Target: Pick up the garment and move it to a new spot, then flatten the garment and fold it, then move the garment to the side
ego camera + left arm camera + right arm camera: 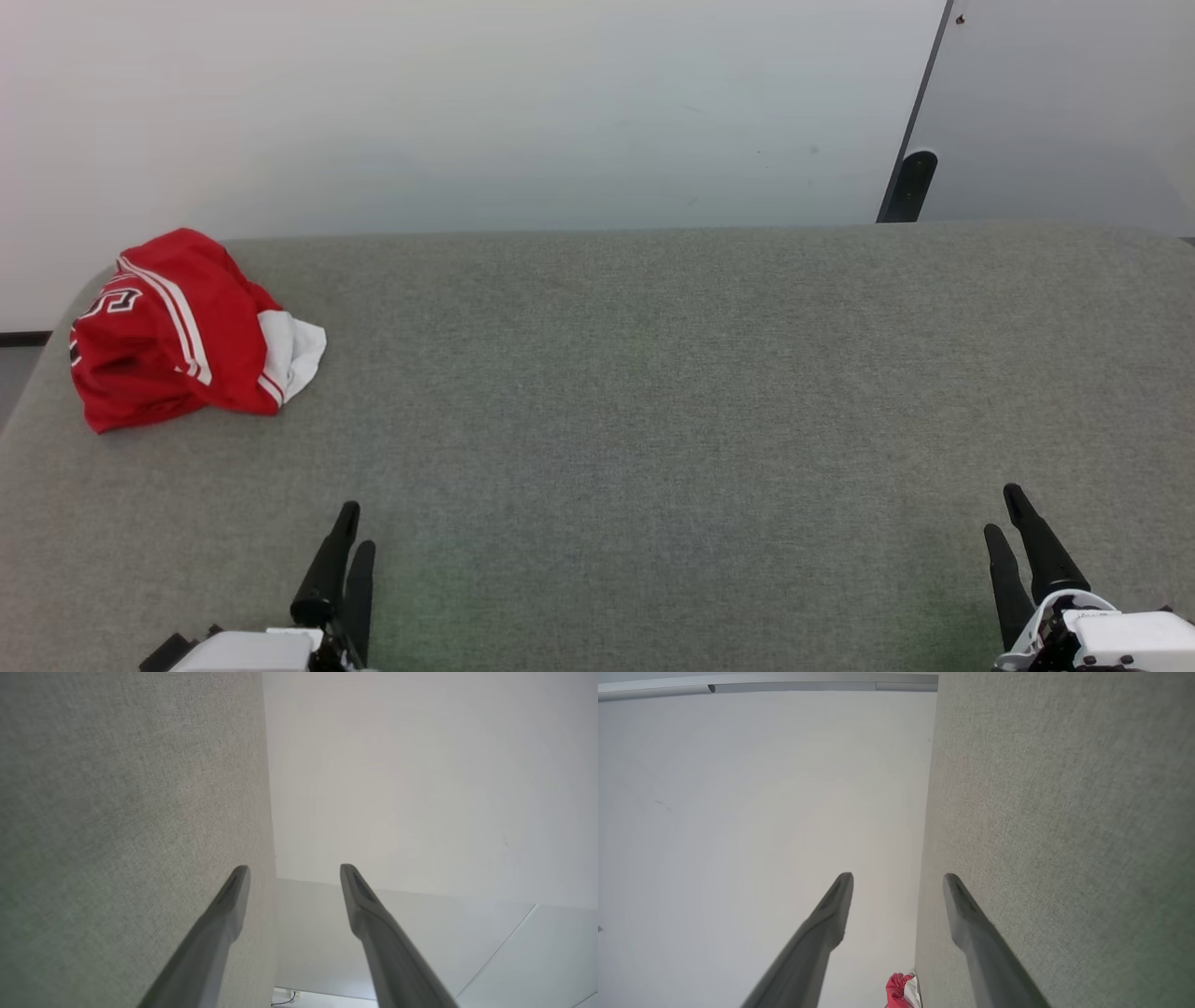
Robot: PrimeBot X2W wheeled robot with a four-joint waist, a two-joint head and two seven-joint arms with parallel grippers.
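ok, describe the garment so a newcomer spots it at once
Take the grey fabric-covered table by the white wall. At its far left corner lies the garment, crumpled. It's the one bright red thing, with white striped trim and a white sleeve.

A grey fabric-covered table (653, 373) spans the whole width. At its far left corner lies the shirt (168, 345), a crumpled red heap with white-and-red striped trim and part of its black, white-outlined lettering showing; a white sleeve (297, 350) sticks out on its right side. The left gripper (358, 527) sits at the near left and the right gripper (1003, 511) at the near right. Both point their dark fingers toward the far edge, hold nothing, and are well apart from the shirt. Beyond the table stands a pale wall (467, 112), with a dark post (912, 182) at the far right.
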